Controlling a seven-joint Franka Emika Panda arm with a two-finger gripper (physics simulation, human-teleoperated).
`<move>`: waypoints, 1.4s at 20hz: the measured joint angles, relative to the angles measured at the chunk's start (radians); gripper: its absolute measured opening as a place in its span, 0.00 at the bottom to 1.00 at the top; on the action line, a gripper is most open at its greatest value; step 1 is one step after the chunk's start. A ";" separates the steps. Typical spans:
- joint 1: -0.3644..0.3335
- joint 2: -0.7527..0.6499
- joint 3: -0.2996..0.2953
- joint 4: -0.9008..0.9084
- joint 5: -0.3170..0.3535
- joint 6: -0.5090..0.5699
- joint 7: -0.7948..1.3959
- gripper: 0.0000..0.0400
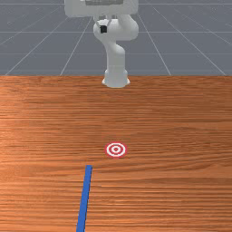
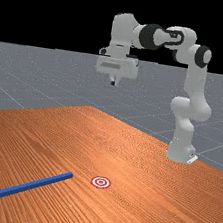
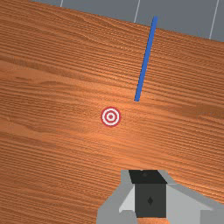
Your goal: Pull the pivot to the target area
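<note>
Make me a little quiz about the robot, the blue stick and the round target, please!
1. True or false: the blue stick lies apart from the target, with a gap between them.
2. Where is the claw?
A) Down on the target
B) Up in the air
C) Under the table
3. Fill in the missing color: the target has rings of red and ____.

Key: 1. True; 2. B; 3. white
</note>
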 joint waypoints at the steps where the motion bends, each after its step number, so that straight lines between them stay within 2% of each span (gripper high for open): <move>1: 0.011 0.062 -0.014 0.085 0.008 -0.020 0.037 0.00; 2: 0.020 0.128 -0.026 0.175 0.016 -0.045 0.074 0.00; 5: 0.023 0.130 -0.039 0.138 0.015 -0.008 0.181 0.00; 6: 0.013 0.133 -0.032 0.137 0.018 -0.008 0.050 0.00; 7: 0.014 0.155 -0.038 0.171 0.024 -0.017 0.077 0.00; 8: -0.005 0.184 -0.020 0.215 0.026 -0.034 -0.151 0.00; 9: -0.005 0.211 -0.021 0.254 0.028 -0.046 -0.142 0.00; 10: -0.067 0.270 0.019 0.339 0.192 -0.106 -0.306 0.00; 11: -0.061 0.318 0.017 0.419 0.154 -0.123 -0.289 0.00; 12: -0.069 0.360 0.023 0.481 0.167 -0.146 -0.288 0.00; 13: -0.067 0.395 0.021 0.535 0.150 -0.162 -0.281 0.00; 14: -0.083 0.455 0.035 0.634 0.176 -0.201 -0.274 0.00; 15: -0.074 0.524 0.028 0.756 0.138 -0.244 -0.260 0.00; 16: -0.053 0.519 0.007 0.737 0.087 -0.230 -0.257 0.00; 19: -0.053 0.521 0.007 0.736 0.087 -0.230 -0.257 0.00; 20: -0.034 0.561 -0.014 0.809 0.036 -0.254 -0.249 0.00; 21: -0.056 0.579 0.008 0.838 0.085 -0.272 -0.252 0.00; 22: -0.048 0.433 0.010 0.527 0.102 0.036 -0.284 0.00; 25: -0.043 0.376 0.010 0.355 0.107 0.183 -0.299 0.00; 26: -0.041 0.399 0.007 0.385 0.095 0.120 -0.286 0.00; 27: -0.049 0.559 0.007 0.681 0.083 -0.148 -0.261 0.00; 28: -0.045 0.521 0.006 0.587 0.083 -0.086 -0.266 0.00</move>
